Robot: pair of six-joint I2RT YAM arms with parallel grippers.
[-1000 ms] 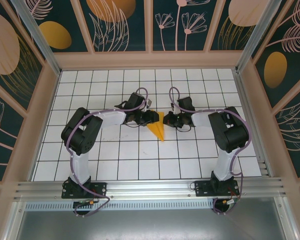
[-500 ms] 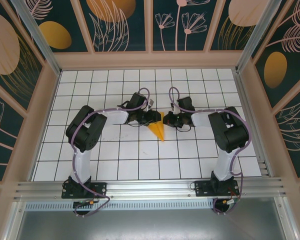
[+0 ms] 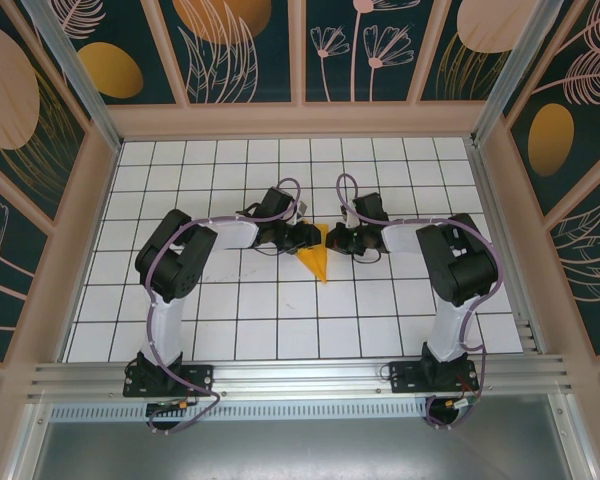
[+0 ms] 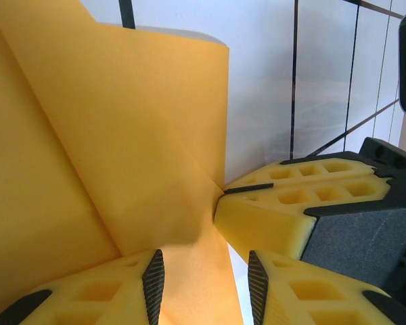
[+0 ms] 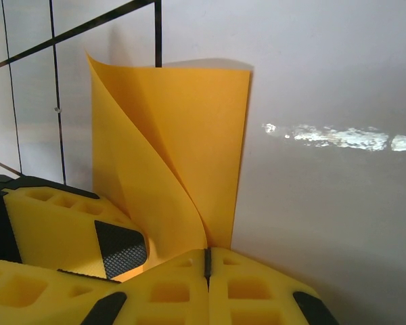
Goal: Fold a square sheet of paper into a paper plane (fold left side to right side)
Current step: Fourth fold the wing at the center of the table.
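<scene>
The bright orange sheet of paper [image 3: 317, 262] lies mid-table, folded into a narrow wedge that points toward the near edge. Both grippers meet at its far end. My left gripper [image 3: 309, 237] is open. In the left wrist view a raised flap of the paper [image 4: 122, 135] runs between the left gripper's [image 4: 204, 288] spread pads. My right gripper [image 3: 337, 240] is shut on the paper's edge. In the right wrist view the curled paper [image 5: 189, 135] ends at the right gripper's [image 5: 206, 261] closed seam. The shut right fingers [image 4: 277, 213] pinch the flap's corner.
The white gridded table [image 3: 280, 330] is boxed in by patterned walls on the left [image 3: 80, 220], the right [image 3: 510, 220] and at the back. An aluminium rail [image 3: 300, 375] carrying both arm bases runs along the near edge.
The left arm's elbow has swung a little to the right. Both grippers and the paper stay where they were.
</scene>
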